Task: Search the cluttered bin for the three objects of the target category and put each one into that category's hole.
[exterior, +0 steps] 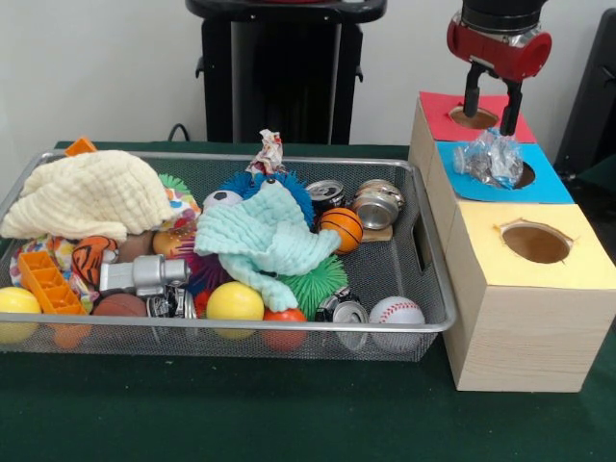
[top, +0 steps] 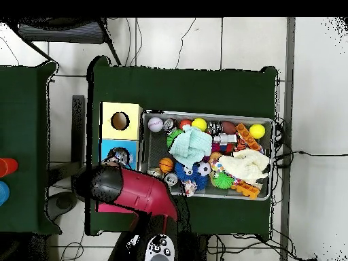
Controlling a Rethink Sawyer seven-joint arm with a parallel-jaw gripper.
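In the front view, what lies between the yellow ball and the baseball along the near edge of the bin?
Between the yellow ball and the baseball, the front view shows an orange ball and a crushed can.

1. The front view is taken from low and close across the green table (exterior: pixel 289 423), facing the back wall; the wire bin (exterior: pixel 428 289) fills the left and centre of the frame, and the wooden box (exterior: pixel 525 332) is seen at the right.
2. The overhead view is taken from high above, looking straight down, from farther off; the whole green table (top: pixel 183 85) is contained mid-frame, with floor around it.
3. The wire bin (top: pixel 207 115) and wooden box (top: pixel 109 107) are shared by both views, with left and right reversed between them.
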